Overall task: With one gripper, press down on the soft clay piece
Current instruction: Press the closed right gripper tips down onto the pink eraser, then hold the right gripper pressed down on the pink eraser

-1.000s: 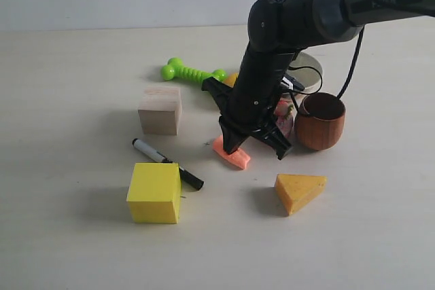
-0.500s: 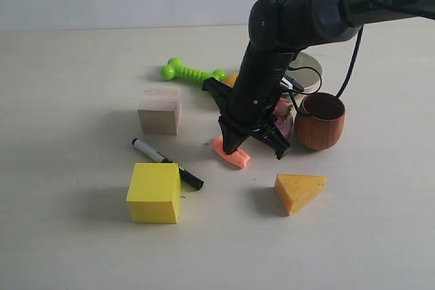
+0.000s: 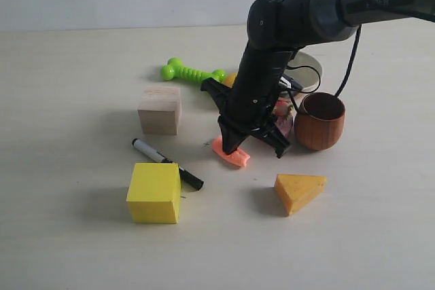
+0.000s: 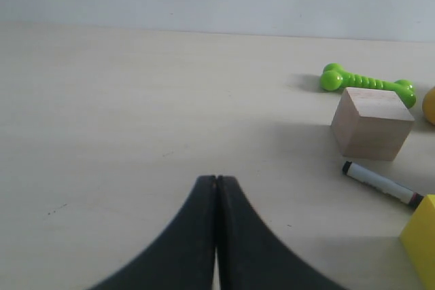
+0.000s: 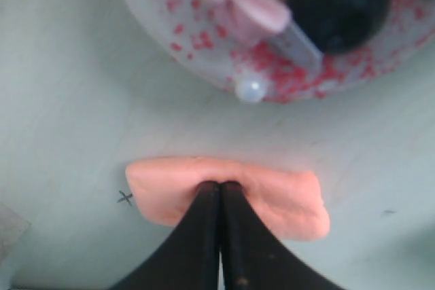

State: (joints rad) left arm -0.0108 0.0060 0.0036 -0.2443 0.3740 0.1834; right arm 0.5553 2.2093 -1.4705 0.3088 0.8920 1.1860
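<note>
Soft clay piece [image 3: 232,155] lies on the worktop [image 3: 75,73] near the middle of the exterior view, between the black marker [image 3: 166,163] and the wooden cup [image 3: 320,121]. The right claw [image 3: 229,146] comes down steeply on it, and its tip touches the middle of the clay. A cheese-like wedge [image 3: 299,191] sits apart from it, toward the camera. We do not see the left arm here.

In the left wrist view the left claw [image 4: 216,180] is clenched and grasps nothing. It is over bare worktop, well apart from the wooden cube [image 4: 372,123] and the marker.

In the right wrist view the right claw [image 5: 220,185] is clenched too, fingers together, and the tips rest on the middle of the clay's long side. The clay looks pinched there. A pink speckled doughnut toy [image 5: 204,39] is near, on the far side of the clay.

We judge that the press is now in progress. The soft clay may stick to the tips and rise with them. Because the tips press close to one edge, they may also slip off onto the worktop. A sideways slip could push the clay toward the doughnut toy.
</note>
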